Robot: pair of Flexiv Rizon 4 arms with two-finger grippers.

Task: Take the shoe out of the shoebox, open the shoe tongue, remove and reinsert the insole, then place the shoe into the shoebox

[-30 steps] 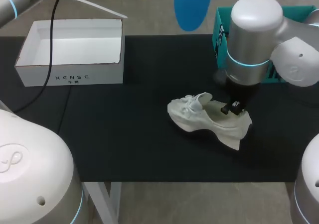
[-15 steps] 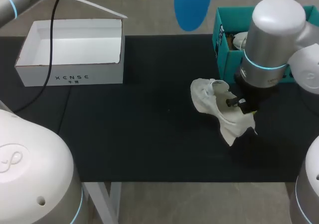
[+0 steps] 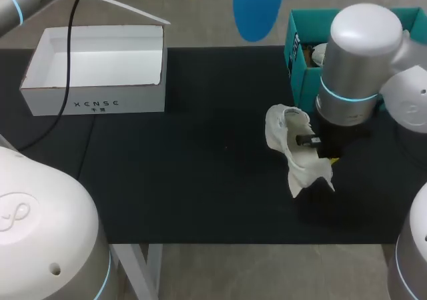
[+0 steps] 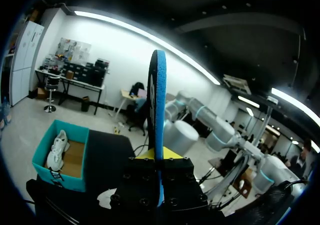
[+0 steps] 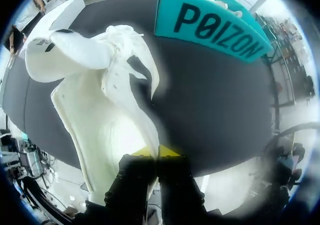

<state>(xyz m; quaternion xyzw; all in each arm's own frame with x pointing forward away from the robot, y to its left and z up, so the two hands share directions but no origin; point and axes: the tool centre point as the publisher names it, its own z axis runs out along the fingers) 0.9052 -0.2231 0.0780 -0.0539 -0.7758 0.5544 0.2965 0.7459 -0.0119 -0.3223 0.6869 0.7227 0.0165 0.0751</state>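
- The right gripper (image 5: 156,152), clamped on the shoe (image 3: 292,155), has carried it to the right, nearer to the teal shoebox (image 3: 298,65).
- The shoe has turned, and its toe now points toward the table's far side.

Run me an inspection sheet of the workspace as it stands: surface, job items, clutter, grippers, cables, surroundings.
Surface: black mat covers the table.
Job's things: white shoe tilted, beside the teal shoebox; blue insole out of the shoe, held high.
Clutter: second shoe inside the teal shoebox; open white box at the far left.
Grippers: left gripper shut on the blue insole; right gripper shut on the white shoe.
Cables: black cable hangs across the white box.
Surroundings: lab room with desks, chairs and other robot arms.
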